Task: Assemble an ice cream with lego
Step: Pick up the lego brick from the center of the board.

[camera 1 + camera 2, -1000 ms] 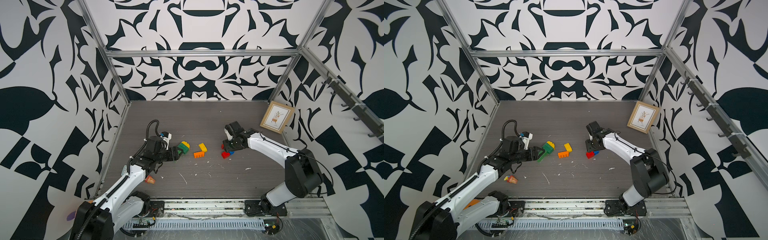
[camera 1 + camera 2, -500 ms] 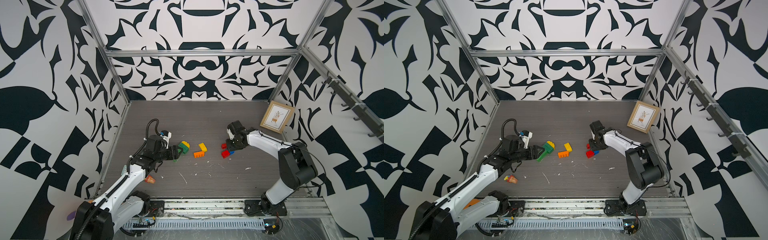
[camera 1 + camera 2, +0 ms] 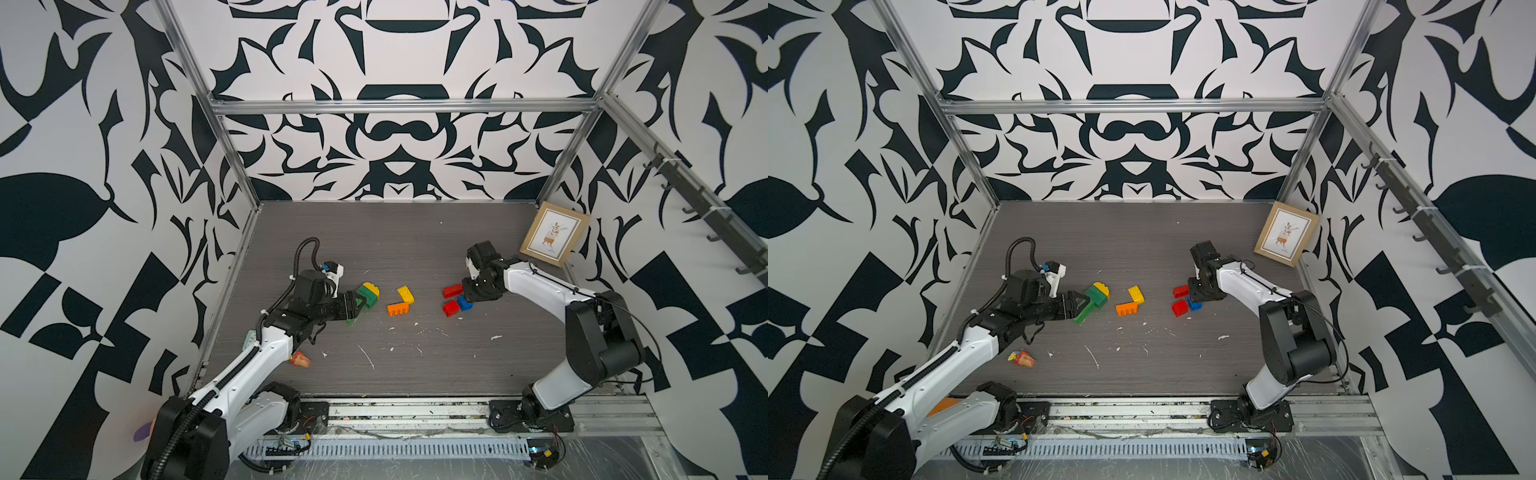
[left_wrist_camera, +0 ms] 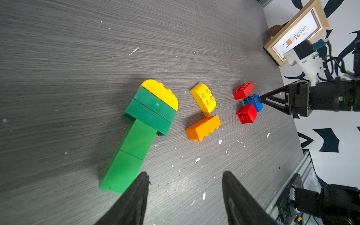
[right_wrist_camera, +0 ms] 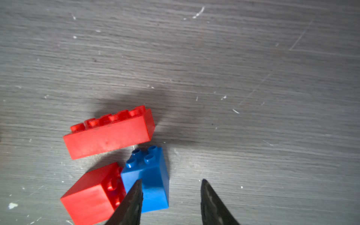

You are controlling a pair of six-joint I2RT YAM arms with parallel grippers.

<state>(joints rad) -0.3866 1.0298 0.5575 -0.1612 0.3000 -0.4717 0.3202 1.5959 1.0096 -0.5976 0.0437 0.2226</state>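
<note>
- Two pairs of jaws stand half open, empty.
- Left jaws: green stack (image 4: 140, 136), yellow-capped, lies on the table (image 4: 58, 58), its end just beside one finger (image 4: 136, 200).
- Orange brick (image 4: 203, 127) touches yellow brick (image 4: 204, 99), mid-table.
- Right jaws: one finger (image 5: 132, 204) overlaps blue brick (image 5: 153, 175), beside long red brick (image 5: 109, 136) and square red brick (image 5: 91, 196).

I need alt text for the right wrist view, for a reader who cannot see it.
The right gripper hangs open over a grey wood-grain table, one of its black fingers overlapping a blue square brick. Next to it lie a long red brick and a small red brick tipped on its side.
</note>
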